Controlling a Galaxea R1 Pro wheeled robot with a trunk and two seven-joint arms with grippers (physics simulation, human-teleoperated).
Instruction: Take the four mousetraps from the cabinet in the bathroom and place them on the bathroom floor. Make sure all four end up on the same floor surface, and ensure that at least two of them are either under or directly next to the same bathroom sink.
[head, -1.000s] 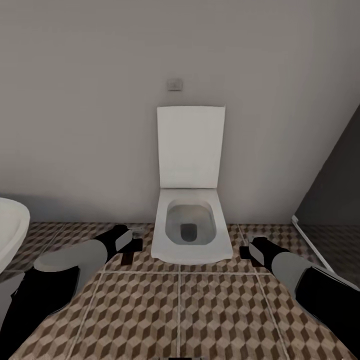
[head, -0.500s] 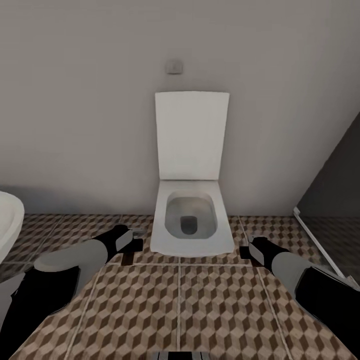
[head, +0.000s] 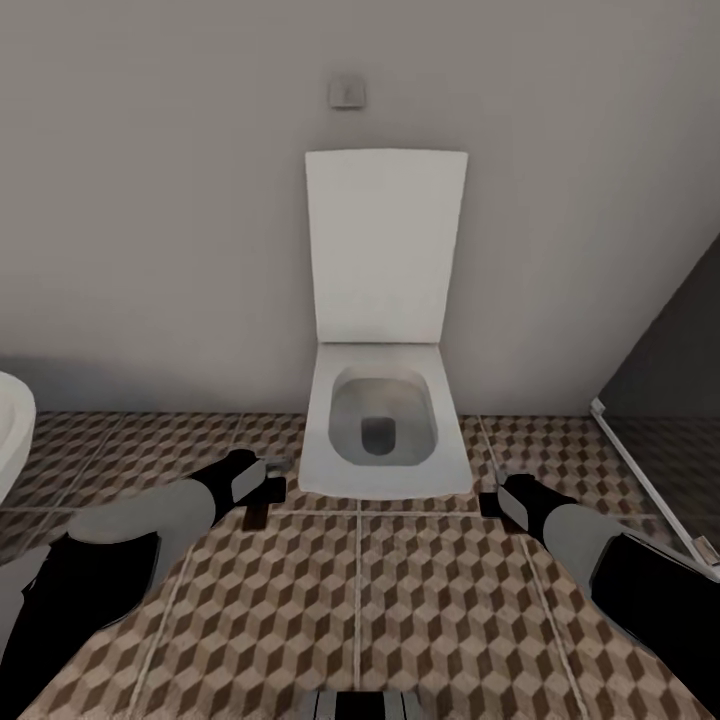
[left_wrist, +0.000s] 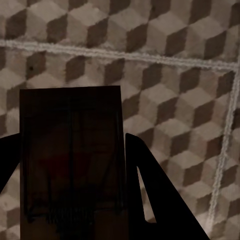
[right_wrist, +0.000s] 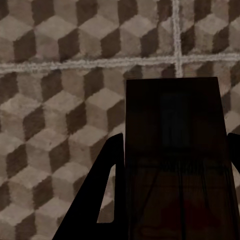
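A mousetrap (left_wrist: 71, 157) was pinched between the left gripper's (left_wrist: 75, 200) fingers; another trap (right_wrist: 175, 160) was clamped in the right gripper (right_wrist: 172, 200), above the floor (head: 400, 620).

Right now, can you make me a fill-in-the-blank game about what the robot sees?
1. The toilet has its lid standing ____.
2. In the left wrist view, the left gripper holds a dark flat ____ above the bathroom floor.
3. The floor tiles are printed with a pattern of little ____.
4. In the right wrist view, the right gripper is ____ on a mousetrap.

Missing words: up; mousetrap; cubes; shut
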